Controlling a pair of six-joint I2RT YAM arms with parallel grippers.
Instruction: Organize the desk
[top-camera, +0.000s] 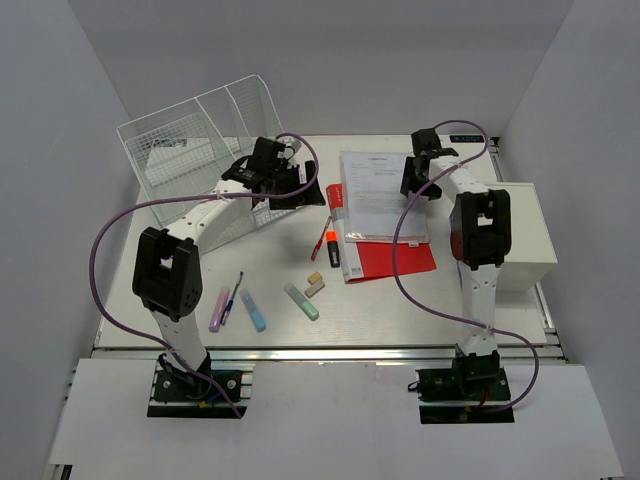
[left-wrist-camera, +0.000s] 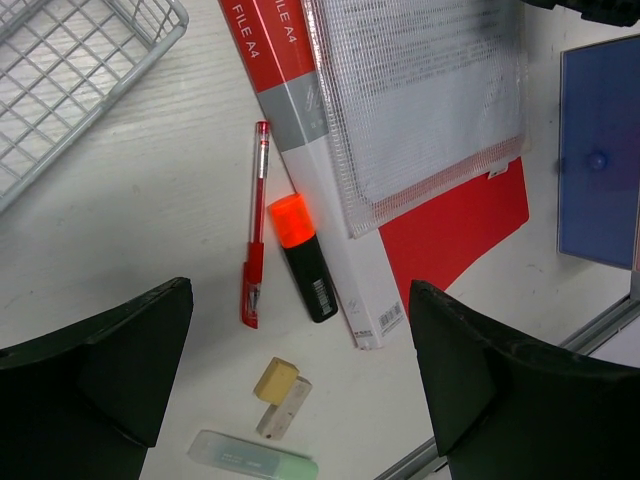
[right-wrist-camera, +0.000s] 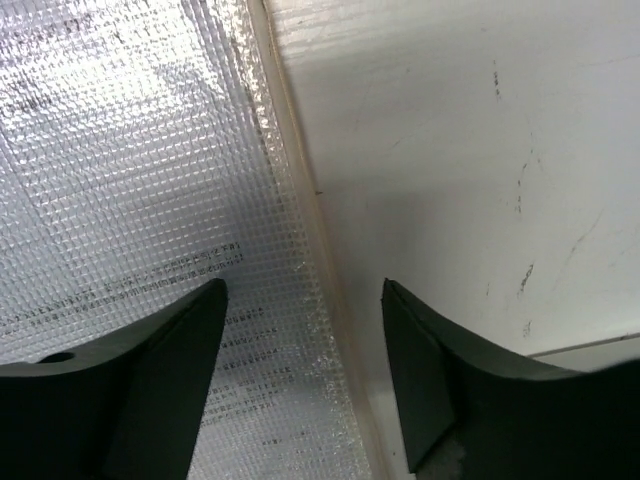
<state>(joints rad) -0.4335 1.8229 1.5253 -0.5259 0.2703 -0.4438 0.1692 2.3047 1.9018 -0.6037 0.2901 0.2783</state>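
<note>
The white desk (top-camera: 400, 300) holds scattered stationery. A clear mesh pouch (top-camera: 380, 195) with papers lies on a red A4 file (top-camera: 400, 258). My left gripper (top-camera: 292, 188) hangs open and empty above the desk, next to the wire organizer (top-camera: 200, 150). Its wrist view (left-wrist-camera: 300, 380) looks down on a red pen (left-wrist-camera: 257, 215), an orange-capped highlighter (left-wrist-camera: 303, 260), two erasers (left-wrist-camera: 276, 380) and a green highlighter (left-wrist-camera: 255, 455). My right gripper (top-camera: 415, 185) is open and empty low over the pouch's right edge (right-wrist-camera: 300, 250), one finger over the pouch and one over the bare desk (right-wrist-camera: 450, 150).
A white drawer box (top-camera: 530, 235) stands at the right edge. A blue highlighter (top-camera: 253, 311), a pink one (top-camera: 219, 309) and a blue pen (top-camera: 233, 298) lie at the front left. The silver rail (top-camera: 330, 352) runs along the front.
</note>
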